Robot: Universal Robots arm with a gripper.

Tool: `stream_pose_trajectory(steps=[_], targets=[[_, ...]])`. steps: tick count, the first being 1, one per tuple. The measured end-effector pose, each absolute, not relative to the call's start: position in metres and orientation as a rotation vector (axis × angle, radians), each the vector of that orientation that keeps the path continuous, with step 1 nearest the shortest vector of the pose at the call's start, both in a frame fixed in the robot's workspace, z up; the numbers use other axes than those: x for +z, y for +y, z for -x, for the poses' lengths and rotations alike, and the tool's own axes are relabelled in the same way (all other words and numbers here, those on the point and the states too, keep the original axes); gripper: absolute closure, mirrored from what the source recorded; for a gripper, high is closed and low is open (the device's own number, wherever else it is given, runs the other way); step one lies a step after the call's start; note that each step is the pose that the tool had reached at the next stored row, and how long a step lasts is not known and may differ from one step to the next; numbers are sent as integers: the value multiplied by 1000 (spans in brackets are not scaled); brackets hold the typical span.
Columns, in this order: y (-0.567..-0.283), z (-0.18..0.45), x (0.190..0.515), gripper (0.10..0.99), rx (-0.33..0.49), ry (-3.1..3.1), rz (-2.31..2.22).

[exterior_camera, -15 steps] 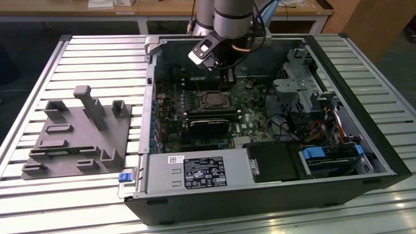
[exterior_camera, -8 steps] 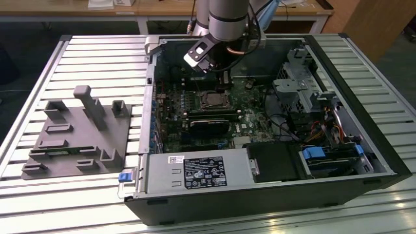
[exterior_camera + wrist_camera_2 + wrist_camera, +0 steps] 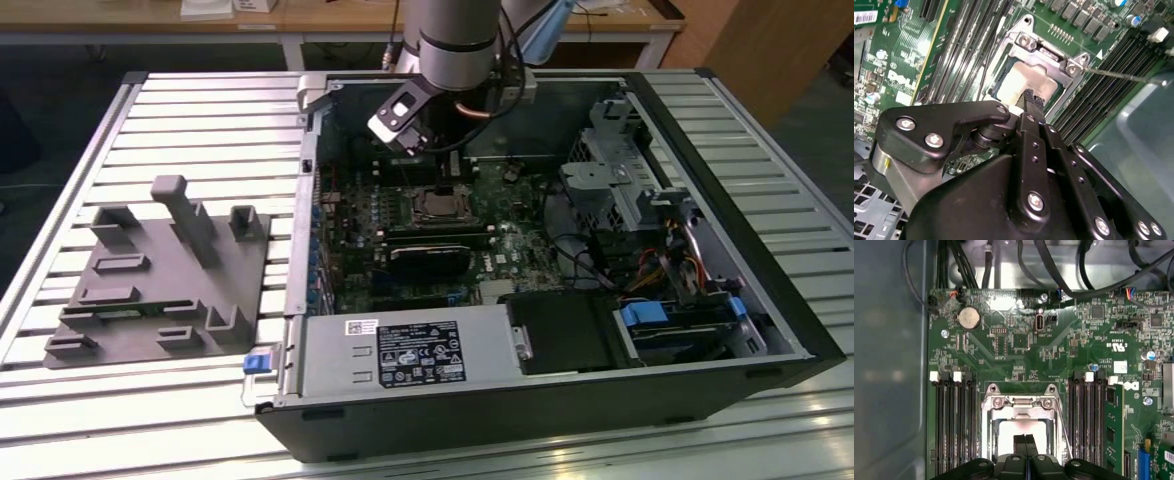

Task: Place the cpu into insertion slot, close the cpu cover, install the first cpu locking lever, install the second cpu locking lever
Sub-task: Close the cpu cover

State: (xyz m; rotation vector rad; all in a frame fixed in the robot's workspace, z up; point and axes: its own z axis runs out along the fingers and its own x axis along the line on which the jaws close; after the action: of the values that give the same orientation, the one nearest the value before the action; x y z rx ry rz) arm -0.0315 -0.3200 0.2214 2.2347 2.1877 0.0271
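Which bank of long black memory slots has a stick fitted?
The bank of black slots farther from the grey case wall: a green memory module stands in it. The other bank is empty.

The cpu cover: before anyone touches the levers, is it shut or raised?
Shut: in the first wrist view the cpu cover lies flat around the cpu, which shows through its cut-out.

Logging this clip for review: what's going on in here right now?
A single robot arm reaches into an open computer case. Its gripper, fingertips together, is down at the cpu, which sits in the insertion slot with the cpu cover lying around it. A thin locking lever sticks out to one side.
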Motion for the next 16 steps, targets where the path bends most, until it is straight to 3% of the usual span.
stream_pose_trajectory(steps=[16], targets=[[-320,32,221,980,27,2333,-2083]])
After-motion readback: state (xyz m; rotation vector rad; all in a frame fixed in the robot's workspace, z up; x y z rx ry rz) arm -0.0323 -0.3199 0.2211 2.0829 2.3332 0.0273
